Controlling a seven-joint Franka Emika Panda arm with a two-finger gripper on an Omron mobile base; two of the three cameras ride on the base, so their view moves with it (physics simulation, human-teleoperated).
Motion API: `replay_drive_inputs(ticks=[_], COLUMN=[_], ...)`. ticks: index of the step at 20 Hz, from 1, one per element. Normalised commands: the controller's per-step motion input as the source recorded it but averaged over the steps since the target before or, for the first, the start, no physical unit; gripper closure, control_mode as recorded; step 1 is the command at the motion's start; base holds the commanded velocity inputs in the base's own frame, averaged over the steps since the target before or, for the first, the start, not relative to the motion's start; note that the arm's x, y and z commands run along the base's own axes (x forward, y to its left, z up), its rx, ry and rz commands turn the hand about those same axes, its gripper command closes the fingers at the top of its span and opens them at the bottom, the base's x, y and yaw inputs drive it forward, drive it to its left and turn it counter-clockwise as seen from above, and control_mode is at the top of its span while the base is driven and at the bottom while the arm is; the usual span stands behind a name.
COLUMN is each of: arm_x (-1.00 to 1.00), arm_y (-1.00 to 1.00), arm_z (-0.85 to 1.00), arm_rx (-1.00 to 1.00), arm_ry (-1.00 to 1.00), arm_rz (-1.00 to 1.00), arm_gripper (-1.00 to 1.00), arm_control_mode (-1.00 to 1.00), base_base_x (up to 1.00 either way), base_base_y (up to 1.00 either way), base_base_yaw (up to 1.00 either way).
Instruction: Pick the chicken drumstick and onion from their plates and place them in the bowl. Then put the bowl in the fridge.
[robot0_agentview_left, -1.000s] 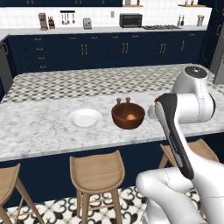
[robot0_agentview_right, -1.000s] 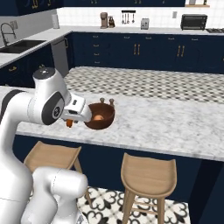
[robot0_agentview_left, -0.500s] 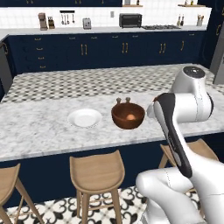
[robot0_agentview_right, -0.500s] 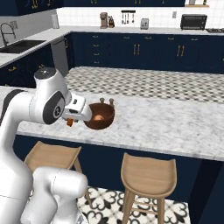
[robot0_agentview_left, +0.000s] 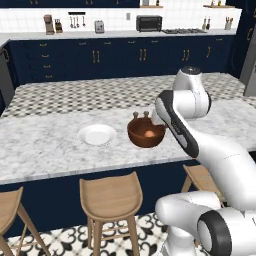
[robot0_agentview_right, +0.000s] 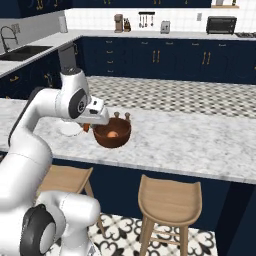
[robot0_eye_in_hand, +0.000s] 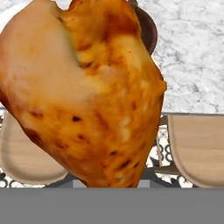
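Marble island counter (robot0_agentview_left: 45, 150) bears bowl (robot0_agentview_left: 146, 135), white plate (robot0_agentview_left: 96, 134); navy cabinets (robot0_agentview_left: 115, 60) behind

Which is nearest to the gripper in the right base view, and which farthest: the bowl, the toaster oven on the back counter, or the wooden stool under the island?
1. The bowl, on the island right beside the gripper.
2. The wooden stool, below the island edge, lower right of the gripper.
3. The toaster oven, on the back counter across the kitchen, upper right.
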Motion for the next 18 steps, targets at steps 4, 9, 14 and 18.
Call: replay_drive_inputs(ticks=[4,9,14,18], arm_x=[1.0,1.0,1.0,1.0], arm_y=[0.0,0.0,0.0,0.0], arm_z=[-0.25,-0.51,-0.8,-0.68], arm_rx=[0.0,0.0,-0.01,-0.03], arm_ry=[0.23,0.0,0.0,0.01], arm_rz=[0.0,0.0,0.0,0.0], arm_gripper=[1.0,1.0,1.0,1.0], arm_control_mode=[-1.0,-1.0,-1.0,-1.0], base_base_x=[0.0,0.0,0.0,0.0], base_base_y=[0.0,0.0,0.0,0.0], base_base_yaw=[0.0,0.0,0.0,0.0])
